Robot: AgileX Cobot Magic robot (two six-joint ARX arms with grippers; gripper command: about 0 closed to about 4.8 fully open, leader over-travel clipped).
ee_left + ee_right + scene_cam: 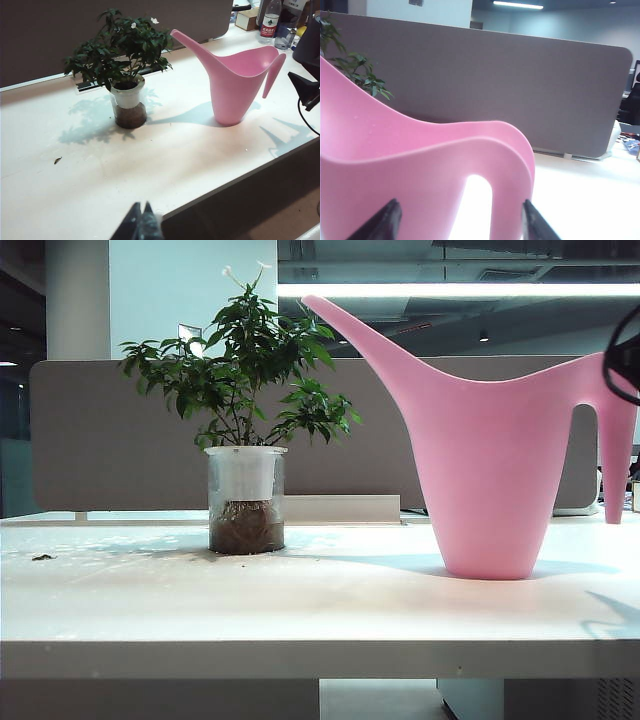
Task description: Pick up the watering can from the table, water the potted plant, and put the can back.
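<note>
The right gripper (460, 220) stood wide open, its fingers clear of the handle of the watering can (420, 170), which sat ungrasped on the table (300, 610). Beyond it, the potted plant (245, 420) stood watered. The left gripper (141, 222) hung back, pinched shut.

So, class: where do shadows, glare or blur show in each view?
Exterior view: a bright ceiling strip light glares; the watering can shades the table. Left wrist view: the potted plant casts a leafy shadow, and the left hand is dark. Right wrist view: the can looms soft beyond the open right hand.
</note>
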